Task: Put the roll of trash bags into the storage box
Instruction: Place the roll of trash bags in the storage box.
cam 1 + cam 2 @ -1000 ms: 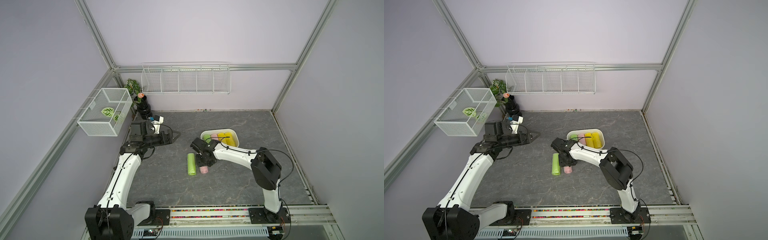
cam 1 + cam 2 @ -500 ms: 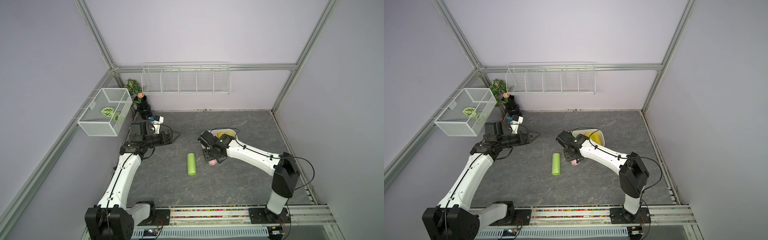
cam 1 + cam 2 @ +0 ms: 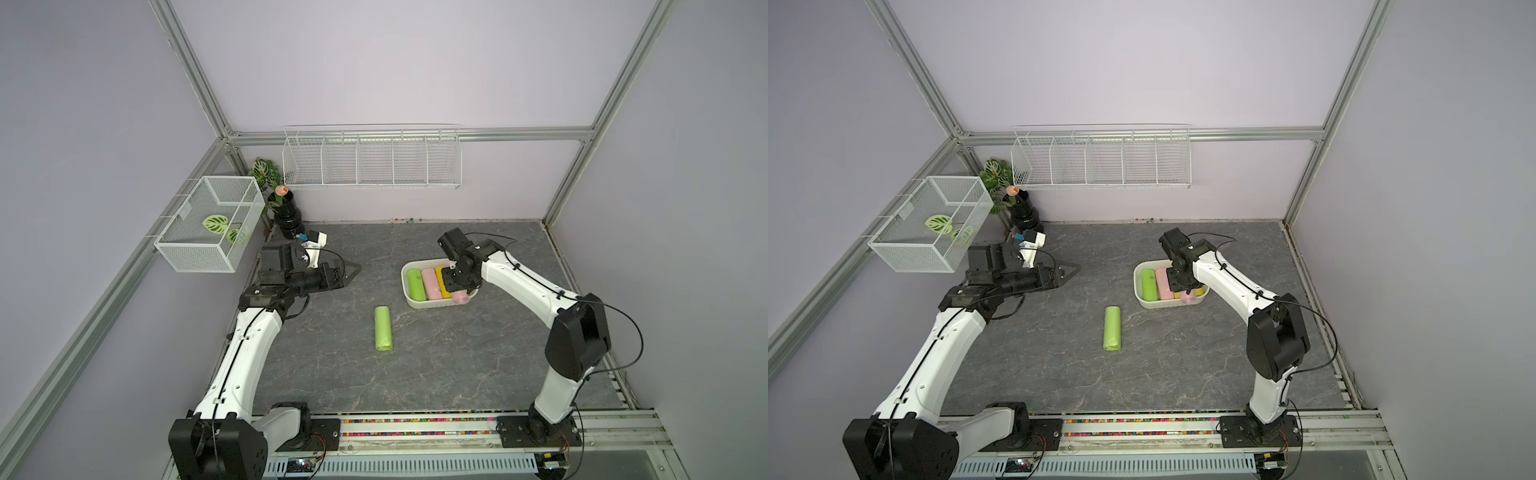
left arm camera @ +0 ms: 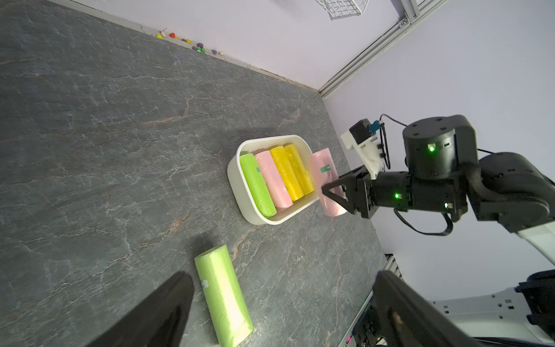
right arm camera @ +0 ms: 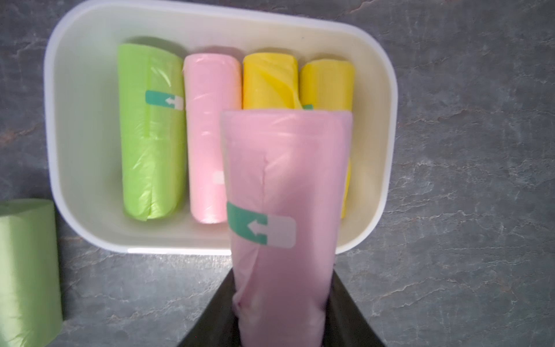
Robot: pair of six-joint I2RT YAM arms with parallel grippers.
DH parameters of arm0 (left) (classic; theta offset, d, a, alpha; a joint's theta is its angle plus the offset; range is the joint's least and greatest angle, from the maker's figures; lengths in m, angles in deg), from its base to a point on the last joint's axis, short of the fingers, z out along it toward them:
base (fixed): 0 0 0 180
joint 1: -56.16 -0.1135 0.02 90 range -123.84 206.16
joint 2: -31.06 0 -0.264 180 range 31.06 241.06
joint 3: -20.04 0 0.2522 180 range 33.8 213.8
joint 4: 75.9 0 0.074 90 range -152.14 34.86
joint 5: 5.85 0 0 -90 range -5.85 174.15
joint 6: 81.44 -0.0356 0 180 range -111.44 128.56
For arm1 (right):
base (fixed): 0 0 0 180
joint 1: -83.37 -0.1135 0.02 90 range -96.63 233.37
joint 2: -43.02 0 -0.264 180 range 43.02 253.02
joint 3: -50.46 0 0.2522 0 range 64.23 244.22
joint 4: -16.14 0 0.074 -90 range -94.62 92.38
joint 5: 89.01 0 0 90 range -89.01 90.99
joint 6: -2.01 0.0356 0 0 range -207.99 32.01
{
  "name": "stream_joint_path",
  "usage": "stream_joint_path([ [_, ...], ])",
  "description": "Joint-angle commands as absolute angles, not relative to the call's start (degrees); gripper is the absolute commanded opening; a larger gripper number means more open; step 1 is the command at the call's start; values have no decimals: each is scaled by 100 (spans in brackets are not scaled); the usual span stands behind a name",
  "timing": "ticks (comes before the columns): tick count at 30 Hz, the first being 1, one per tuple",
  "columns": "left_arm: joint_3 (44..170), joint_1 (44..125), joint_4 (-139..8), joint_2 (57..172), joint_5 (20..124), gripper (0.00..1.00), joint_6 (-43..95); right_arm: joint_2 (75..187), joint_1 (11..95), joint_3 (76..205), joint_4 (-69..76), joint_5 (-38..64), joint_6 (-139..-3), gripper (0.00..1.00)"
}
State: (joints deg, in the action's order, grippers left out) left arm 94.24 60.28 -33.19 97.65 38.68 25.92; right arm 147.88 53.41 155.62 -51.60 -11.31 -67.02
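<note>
Since my right pincer points down and pinches the pink roll from above, across its width and toward its front end, the roll lies about level under me. Its long axis runs front to back, the same way as the 4 rolls lying side by side in the storage box. That box sits on the tabletop a little right of the middle, directly below my grip. The pink roll hangs over the 2 yellow rolls at the end of the box nearest the right edge, seemingly apart from them. Its front end looks to overhang the box's front rim, though I cannot tell by how much.

I judge the coming move to be a small shift toward the back edge, then straight down and a release. No bare slot looks wide enough, so the roll will likely settle on the yellows and might roll off them.

My left pincer is spread wide, holding nothing, near the left edge. 1 green roll lies loose near the tabletop's middle, long axis front to back, a little nearer that left pincer.
</note>
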Motion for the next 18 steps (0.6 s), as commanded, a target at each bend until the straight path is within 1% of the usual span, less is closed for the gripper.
stream_joint_path([
  [1, 9340, 6002, -3393, 9680, 3805, 99, 2561, 15070, 5494, 15869, -5281, -974, -6930, 30],
  [9, 9339, 6003, -3381, 9636, 3836, 99, 2560, 15773, 5682, 16510, -5342, -946, -7138, 30],
  [18, 9330, 6003, -3355, 9594, 3888, 99, 2546, 16286, 5829, 16745, -5260, -733, -7088, 29],
])
